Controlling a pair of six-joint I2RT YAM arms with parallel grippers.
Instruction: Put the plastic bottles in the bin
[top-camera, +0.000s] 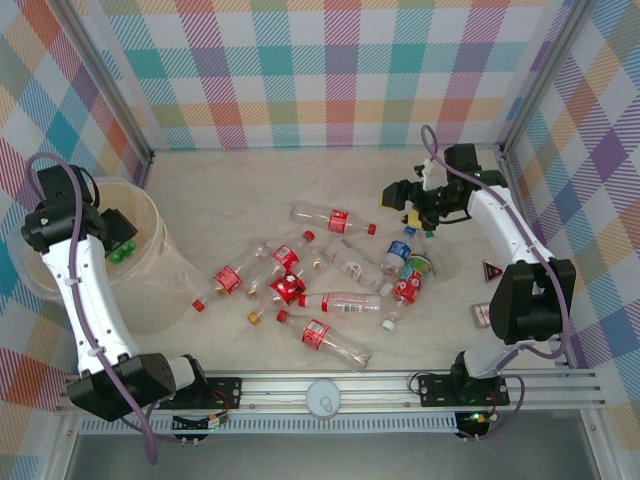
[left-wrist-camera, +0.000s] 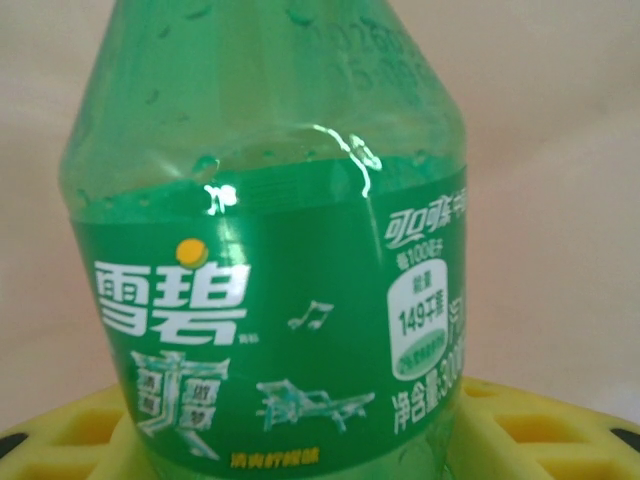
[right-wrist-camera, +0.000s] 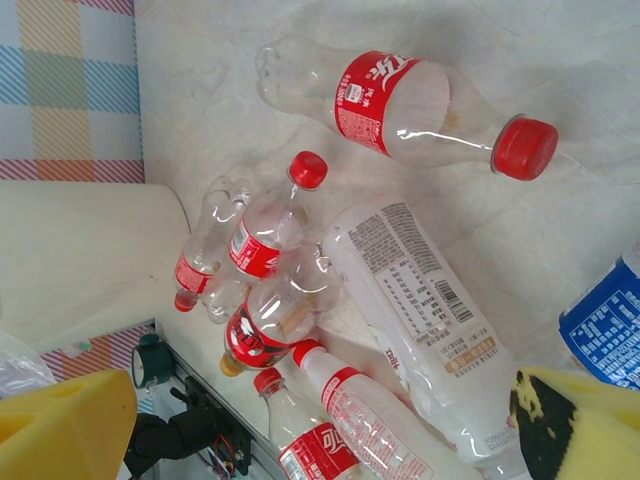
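Note:
Several plastic bottles (top-camera: 300, 285) with red labels and caps lie in a loose pile mid-table. A blue-labelled one (top-camera: 398, 252) is on the pile's right side, and a red-labelled one (top-camera: 330, 218) lies apart behind it. The cream bin (top-camera: 160, 285) stands at the left. My left gripper (top-camera: 121, 246) hangs over the bin's opening, shut on a green-labelled bottle (left-wrist-camera: 270, 300) that lies tipped between its yellow pads (left-wrist-camera: 540, 430). My right gripper (top-camera: 412, 215) hovers behind the pile's right end, open and empty. Below its jaws lie a white-labelled bottle (right-wrist-camera: 420, 300) and red-capped ones (right-wrist-camera: 270, 235).
Checkered walls close in the back and both sides. A metal rail with a white round disc (top-camera: 323, 398) runs along the near edge. A small flat box (top-camera: 482, 316) lies beside the right arm's base. Bare table stretches behind the pile.

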